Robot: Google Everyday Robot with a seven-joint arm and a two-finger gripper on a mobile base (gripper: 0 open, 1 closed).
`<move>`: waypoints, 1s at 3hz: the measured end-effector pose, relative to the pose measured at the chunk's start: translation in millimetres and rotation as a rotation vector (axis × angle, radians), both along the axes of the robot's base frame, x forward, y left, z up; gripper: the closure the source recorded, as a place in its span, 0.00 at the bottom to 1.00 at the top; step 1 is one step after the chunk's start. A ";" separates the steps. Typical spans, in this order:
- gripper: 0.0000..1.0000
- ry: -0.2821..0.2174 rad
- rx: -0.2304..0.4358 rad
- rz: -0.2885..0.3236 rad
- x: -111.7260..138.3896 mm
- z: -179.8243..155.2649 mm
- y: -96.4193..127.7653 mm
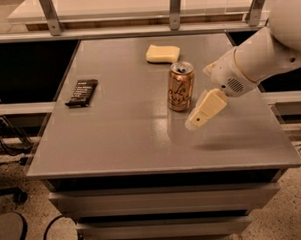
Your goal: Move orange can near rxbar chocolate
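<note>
The gripper (197, 119) hangs low over the grey table (131, 143), angled downward on a white arm (267, 52) that comes in from the right. The orange can (181, 86) stands upright just beside its tip, to the left and a little farther back, not touching it. A pale yellow sponge (163, 53) lies beyond the can. The rxbar chocolate (82, 92) lies flat, well apart to the gripper's left, by the table's left edge.

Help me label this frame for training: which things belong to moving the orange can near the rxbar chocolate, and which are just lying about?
Part of the job:
orange can, upright mid-table
rxbar chocolate, flat near the left edge as seen
tool, hanging close beside the can, on its right as seen

Just lying about:
yellow sponge, at the far side of the table
</note>
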State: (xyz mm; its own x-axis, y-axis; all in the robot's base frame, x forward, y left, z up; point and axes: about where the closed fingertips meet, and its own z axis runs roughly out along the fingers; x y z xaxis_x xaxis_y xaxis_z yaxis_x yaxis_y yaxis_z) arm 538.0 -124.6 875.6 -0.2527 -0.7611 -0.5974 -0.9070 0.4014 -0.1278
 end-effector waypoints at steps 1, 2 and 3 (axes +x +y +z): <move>0.00 0.021 0.047 -0.029 15.0 -22.4 1.1; 0.00 0.033 0.107 -0.062 30.7 -35.2 5.7; 0.00 0.022 0.171 -0.088 46.9 -33.6 9.8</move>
State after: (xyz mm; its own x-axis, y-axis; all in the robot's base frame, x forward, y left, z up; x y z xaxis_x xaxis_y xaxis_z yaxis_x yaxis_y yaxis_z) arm 584.9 -114.7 842.0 -0.3280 -0.6236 -0.7096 -0.8694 0.4930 -0.0314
